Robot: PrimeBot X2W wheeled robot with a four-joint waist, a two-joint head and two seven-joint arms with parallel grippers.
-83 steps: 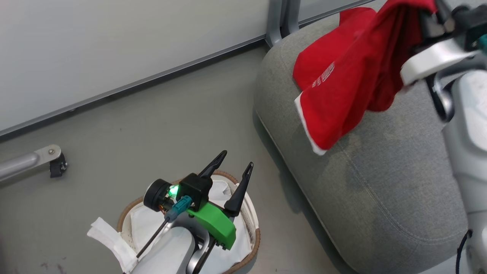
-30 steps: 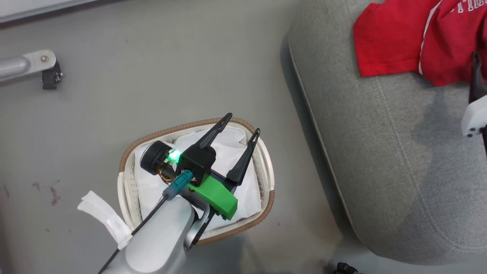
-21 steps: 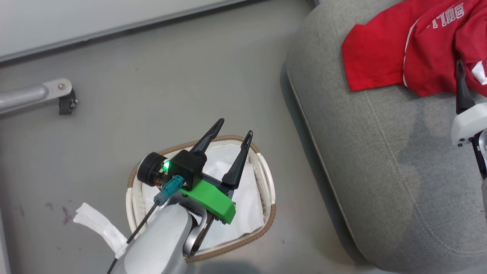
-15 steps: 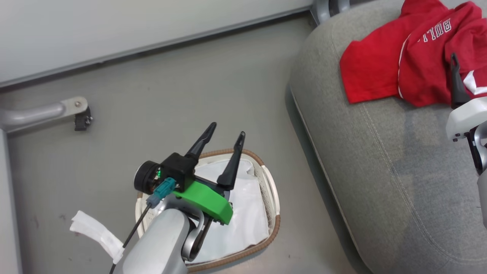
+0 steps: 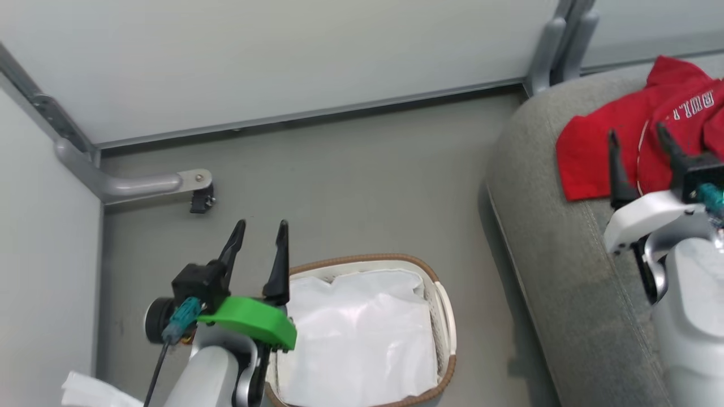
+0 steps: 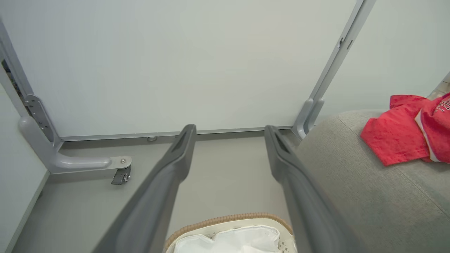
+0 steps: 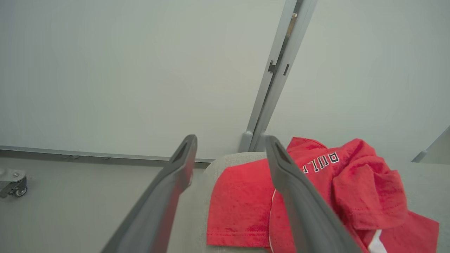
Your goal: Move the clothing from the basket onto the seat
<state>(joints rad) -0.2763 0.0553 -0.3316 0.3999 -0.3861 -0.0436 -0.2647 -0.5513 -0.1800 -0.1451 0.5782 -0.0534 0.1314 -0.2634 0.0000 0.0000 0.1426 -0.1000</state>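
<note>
Two red pieces of clothing lie on the grey seat [image 5: 554, 271] at the upper right: a plain one [image 5: 588, 152] and a lettered one [image 5: 690, 113]. My right gripper [image 5: 636, 131] hovers just in front of them, open and empty. The right wrist view shows the clothing [image 7: 242, 207] beyond the parted fingers. The basket [image 5: 362, 261] stands on the floor at the bottom centre, holding its white lining [image 5: 362, 333]. My left gripper [image 5: 262, 226] is open and empty at the basket's left rim. The left wrist view shows the basket rim [image 6: 218, 219] and the clothing [image 6: 397, 135].
Pale wall panels close off the back and left. A grey metal foot with a castor [image 5: 195, 192] juts over the floor [image 5: 350, 181], and a grey post [image 5: 557, 51] rises behind the seat. A white tag hangs on my left arm's cable at the bottom left.
The head camera has tilted up. The right gripper let go of the lettered garment, which now lies on the seat, and drew back. The left gripper shifted from over the basket to its left rim.
</note>
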